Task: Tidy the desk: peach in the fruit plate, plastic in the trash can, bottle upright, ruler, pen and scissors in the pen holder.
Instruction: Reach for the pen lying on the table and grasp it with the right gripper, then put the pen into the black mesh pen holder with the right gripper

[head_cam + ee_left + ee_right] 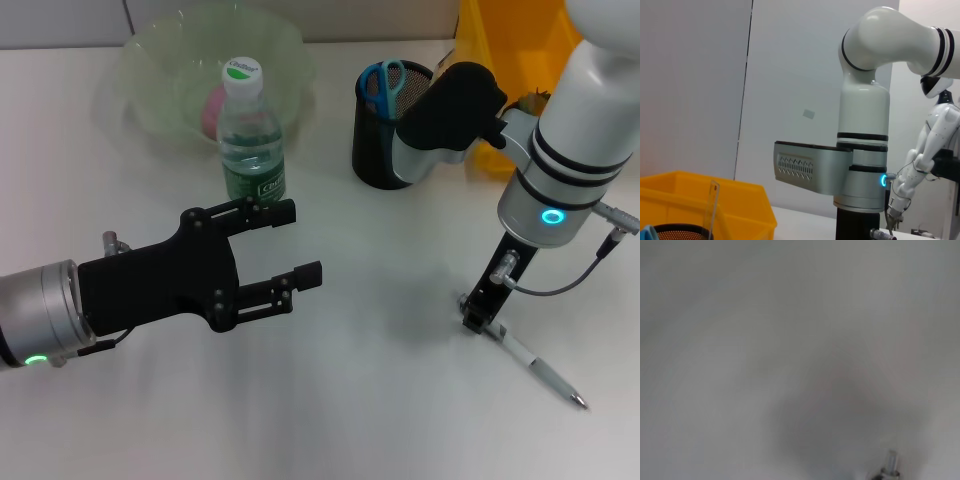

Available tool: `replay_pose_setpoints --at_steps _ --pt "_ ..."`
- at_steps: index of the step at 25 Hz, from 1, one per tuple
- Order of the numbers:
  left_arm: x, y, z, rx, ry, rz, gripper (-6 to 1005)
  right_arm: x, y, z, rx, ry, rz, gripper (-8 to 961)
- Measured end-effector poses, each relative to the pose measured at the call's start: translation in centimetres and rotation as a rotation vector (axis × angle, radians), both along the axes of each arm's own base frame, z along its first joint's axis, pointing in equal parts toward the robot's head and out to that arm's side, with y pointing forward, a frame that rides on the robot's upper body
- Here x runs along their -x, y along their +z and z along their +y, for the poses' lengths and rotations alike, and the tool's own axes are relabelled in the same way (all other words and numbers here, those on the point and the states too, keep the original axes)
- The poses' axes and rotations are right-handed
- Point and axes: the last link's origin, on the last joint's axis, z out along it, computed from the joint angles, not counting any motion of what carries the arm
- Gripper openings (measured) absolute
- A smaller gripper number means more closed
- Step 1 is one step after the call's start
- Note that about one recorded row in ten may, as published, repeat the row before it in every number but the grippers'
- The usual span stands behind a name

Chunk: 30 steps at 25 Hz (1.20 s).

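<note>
The pen [536,367] lies on the white desk at the right. My right gripper [478,318] is down at the pen's far end, touching the desk. The bottle [250,135] stands upright with its white cap on. My left gripper [302,242], open and holding nothing, hovers just in front of the bottle. The pink peach [212,110] rests in the translucent green fruit plate [160,60]. Blue scissors [384,84] stand in the black mesh pen holder [372,150]. In the left wrist view a clear ruler [710,210] stands in the pen holder [675,231]. The bottle is plastic.
The yellow trash can [505,50] stands behind the pen holder at the back right, and it also shows in the left wrist view [690,197]. My right forearm [450,110] hangs over the pen holder. The right wrist view shows the blurred desk surface and a small silver part at the bottom edge.
</note>
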Motion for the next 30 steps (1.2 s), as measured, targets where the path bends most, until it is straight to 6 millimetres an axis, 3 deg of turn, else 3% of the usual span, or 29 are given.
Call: replay_pose_setpoints --at_steps 9,30 --pt "0.1 0.0 0.1 -0.006 0.002 0.006 724 0.1 -0.1 -0.1 0.007 0.0 0.004 172" --pt "0.2 0.0 0.0 -0.011 0.006 0.004 724 0.7 0.9 -0.7 -0.045 0.054 0.143 173"
